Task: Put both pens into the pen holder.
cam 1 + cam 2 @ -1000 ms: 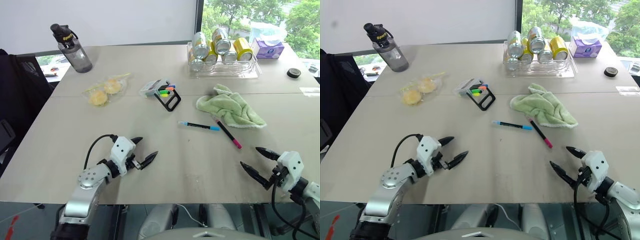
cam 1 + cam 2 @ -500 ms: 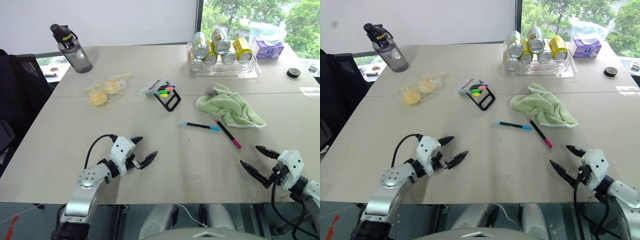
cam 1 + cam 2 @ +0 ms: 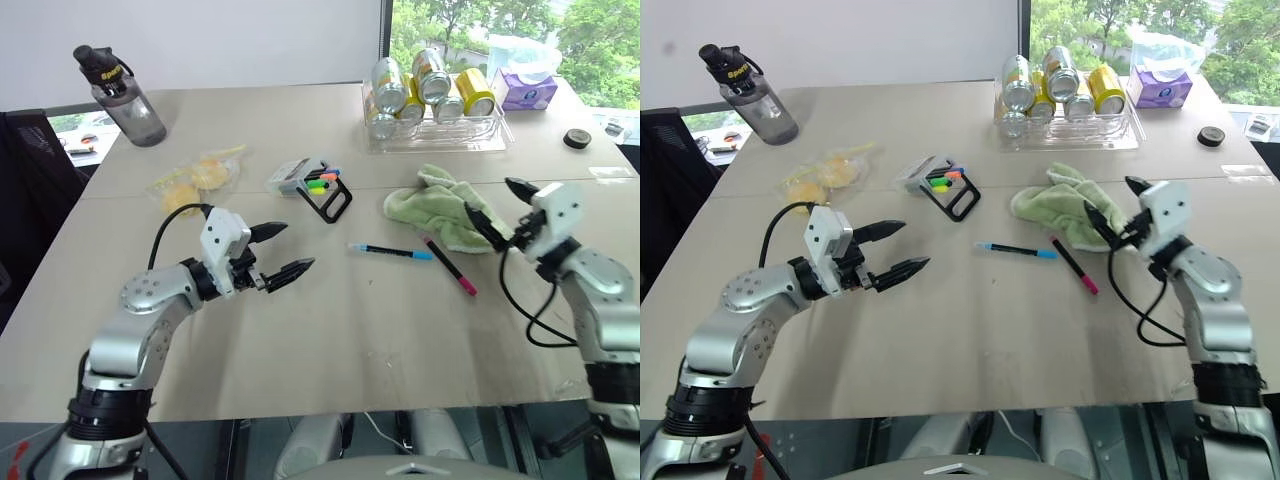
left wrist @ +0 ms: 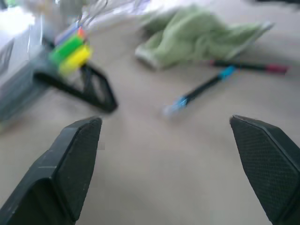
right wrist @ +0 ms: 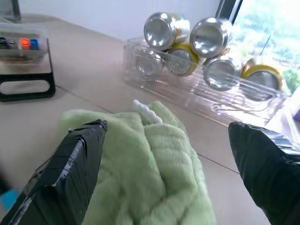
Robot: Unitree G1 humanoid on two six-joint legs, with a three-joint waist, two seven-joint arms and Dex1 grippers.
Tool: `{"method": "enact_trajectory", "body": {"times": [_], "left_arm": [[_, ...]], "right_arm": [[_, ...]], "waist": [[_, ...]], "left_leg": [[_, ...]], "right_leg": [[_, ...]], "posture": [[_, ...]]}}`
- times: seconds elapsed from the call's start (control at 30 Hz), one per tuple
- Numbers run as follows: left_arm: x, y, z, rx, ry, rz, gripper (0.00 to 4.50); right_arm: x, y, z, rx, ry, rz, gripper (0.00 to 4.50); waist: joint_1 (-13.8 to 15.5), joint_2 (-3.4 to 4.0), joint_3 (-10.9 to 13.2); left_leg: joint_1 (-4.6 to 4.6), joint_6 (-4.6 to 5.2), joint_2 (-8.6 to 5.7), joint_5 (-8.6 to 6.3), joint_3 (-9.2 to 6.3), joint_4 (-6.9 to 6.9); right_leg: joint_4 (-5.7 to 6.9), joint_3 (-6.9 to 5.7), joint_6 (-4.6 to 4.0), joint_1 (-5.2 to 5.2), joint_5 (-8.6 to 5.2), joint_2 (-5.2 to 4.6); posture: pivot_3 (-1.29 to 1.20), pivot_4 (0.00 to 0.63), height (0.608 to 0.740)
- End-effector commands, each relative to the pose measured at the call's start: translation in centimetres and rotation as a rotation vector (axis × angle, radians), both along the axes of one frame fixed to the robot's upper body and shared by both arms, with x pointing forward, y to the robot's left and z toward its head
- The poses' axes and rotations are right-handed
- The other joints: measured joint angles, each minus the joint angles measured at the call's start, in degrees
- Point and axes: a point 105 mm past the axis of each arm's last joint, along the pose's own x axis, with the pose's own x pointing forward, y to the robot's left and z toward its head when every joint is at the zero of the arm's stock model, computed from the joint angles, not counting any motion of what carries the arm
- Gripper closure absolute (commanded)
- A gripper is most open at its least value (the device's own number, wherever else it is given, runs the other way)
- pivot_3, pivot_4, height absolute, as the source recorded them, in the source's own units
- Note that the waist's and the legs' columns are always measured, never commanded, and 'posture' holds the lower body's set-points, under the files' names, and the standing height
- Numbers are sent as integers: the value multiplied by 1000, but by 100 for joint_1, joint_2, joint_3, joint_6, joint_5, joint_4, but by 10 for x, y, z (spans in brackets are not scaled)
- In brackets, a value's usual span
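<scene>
Pens (image 3: pixel 391 251) lie between both pincers (untouched).

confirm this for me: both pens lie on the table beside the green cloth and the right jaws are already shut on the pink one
Not quite. Both pens, blue-capped and pink-ended, lie on the table beside the green cloth, but the right gripper hangs open and empty, as the left eye view shows.

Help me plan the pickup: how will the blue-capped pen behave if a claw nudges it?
The blue-capped pen is thin and round and lies flat on the bare table, so it probably rolls or skids. It looks stiff and light, so it likely won't bend.
</scene>
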Motion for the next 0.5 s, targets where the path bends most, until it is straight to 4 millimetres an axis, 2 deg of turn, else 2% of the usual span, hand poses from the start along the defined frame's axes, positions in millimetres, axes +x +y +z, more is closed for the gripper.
{"method": "enact_trajectory", "body": {"times": [0.03, 0.13, 0.2, 0.27, 0.37, 0.4, 0.43, 0.5], "left_arm": [[-10, -9, 22, 28, -8, -102, 0], [-14, -7, 31, 65, 8, -123, 0], [-19, -6, 33, 103, 22, -130, 0], [-22, -5, 33, 133, 33, -129, 0], [-24, -4, 33, 151, 36, -109, 0], [-24, -4, 33, 152, 37, -105, 0], [-24, -4, 32, 158, 39, -101, 0], [-24, -3, 29, 174, 40, -92, 0]], "right_arm": [[24, 16, -19, -30, 134, 17, 62], [35, 21, -41, -84, 294, 13, 62], [43, 15, -52, -121, 373, -48, 62], [48, 9, -55, -131, 404, -98, 62], [50, 18, -46, -107, 381, -66, 62], [51, 19, -44, -101, 374, -64, 568], [51, 19, -42, -91, 370, -62, 748], [50, 19, -40, -89, 358, -64, 1751]], "waist": [[-56, 1, 1], [-100, 0, 1], [-146, 1, 2], [-164, 2, 2], [-145, 2, 2], [-143, 2, 2], [-143, 2, 2], [-144, 2, 2]], "left_leg": [[-14, 0, 0, 0, 6, -4], [-44, 0, 0, 1, -2, -5], [-54, 0, 0, 1, -2, -4], [-53, 0, -1, 1, 3, -3], [-43, -1, -1, 1, 2, 0], [-41, -2, -1, 1, 2, 0], [-41, -2, -1, 2, 2, 0], [-41, -4, -1, 3, 3, 4]], "right_leg": [[1, 7, 0, -16, 0, 0], [-2, -2, -1, -45, 0, -2], [-4, -4, -1, -52, 0, -2], [-2, 2, -1, -51, 0, -1], [7, 3, -3, -45, 1, 0], [11, 3, -3, -45, 2, 0], [13, 2, -4, -45, 2, 0], [14, 4, -7, -45, 5, 1]], "posture": [[0, 150, 740], [0, 150, 740], [0, 150, 740], [0, 150, 740], [0, 150, 740], [0, 150, 740], [0, 150, 740], [0, 150, 740]]}}
